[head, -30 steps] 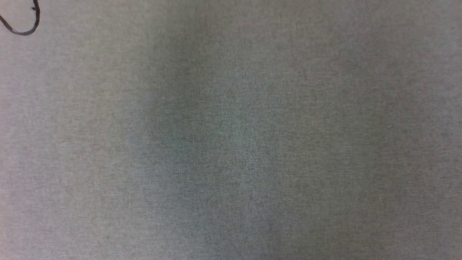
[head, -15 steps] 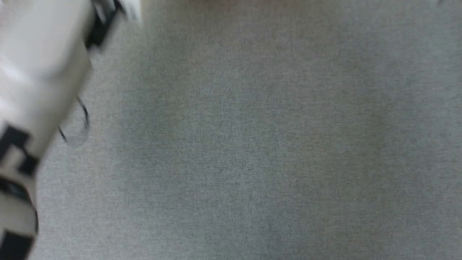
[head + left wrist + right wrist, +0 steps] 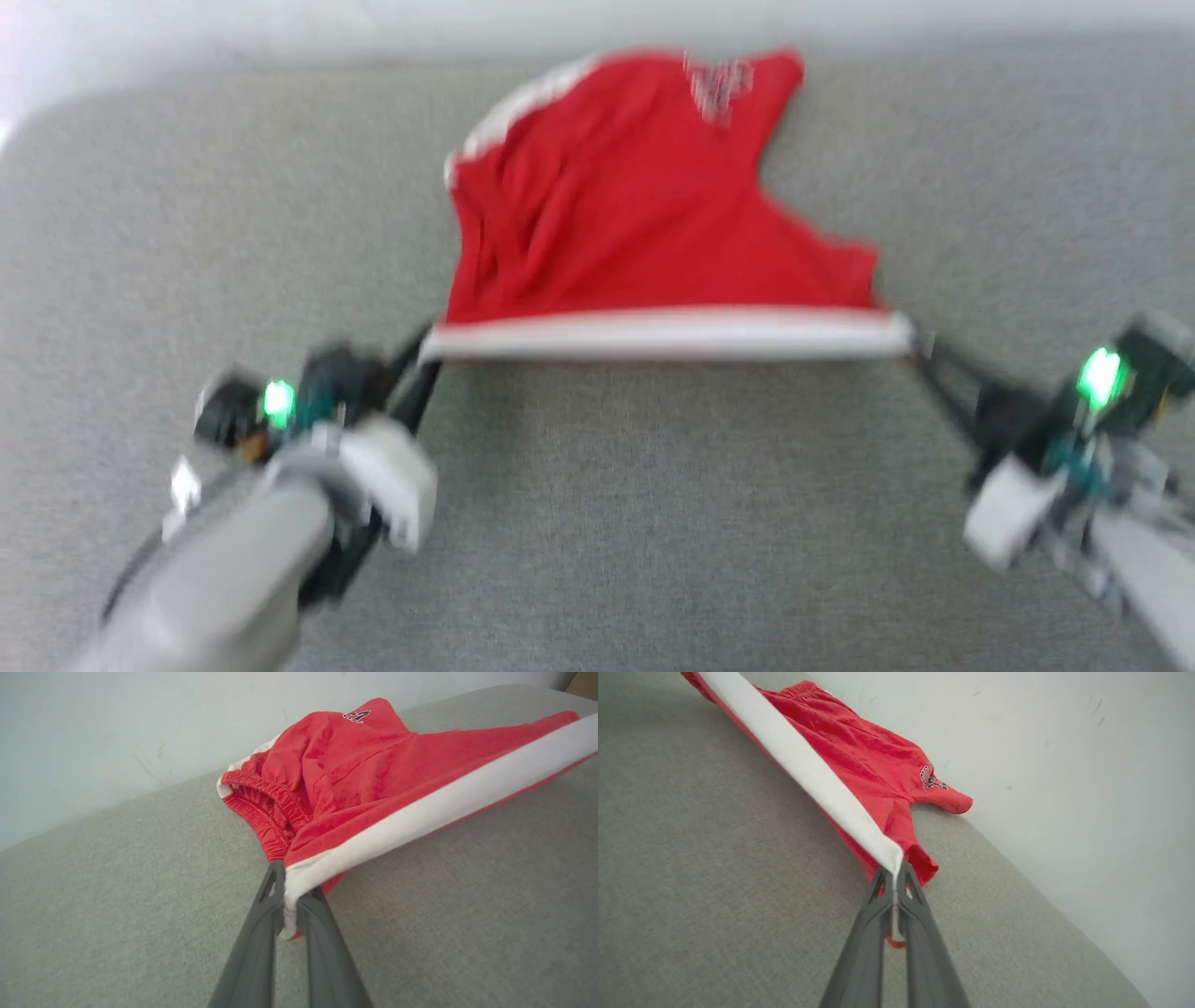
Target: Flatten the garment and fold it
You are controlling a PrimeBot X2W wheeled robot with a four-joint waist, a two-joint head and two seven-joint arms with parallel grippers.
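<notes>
The garment lay toward the far edge of the grey worktop, close under the pale wall; its near side, a white band, appeared lifted off the surface and drawn in a straight line between the two grippers. The left gripper was clamped on the band's left end; in the left wrist view its dark fingers were pinched together with white cloth between them and a scrap of red hanging below. The right gripper was clamped likewise on the right end, with cloth caught between its closed fingers. Behind the band the red fabric sagged back to the worktop; it was rucked into ridges near the elastic waistband on the left, and the leg bearing a printed logo trailed off to the far edge by the wall.

This looked like the flattening stage, with no fold begun. The likeliest trouble was slippage: each grip held only a corner of thin cloth, and further outward pull could tear it free, so the band would drop and bunch. If the band were lowered unevenly, or without being drawn toward the near edge, the ridges by the waistband would be pressed in; the far leg could also catch at the wall and tuck under.
</notes>
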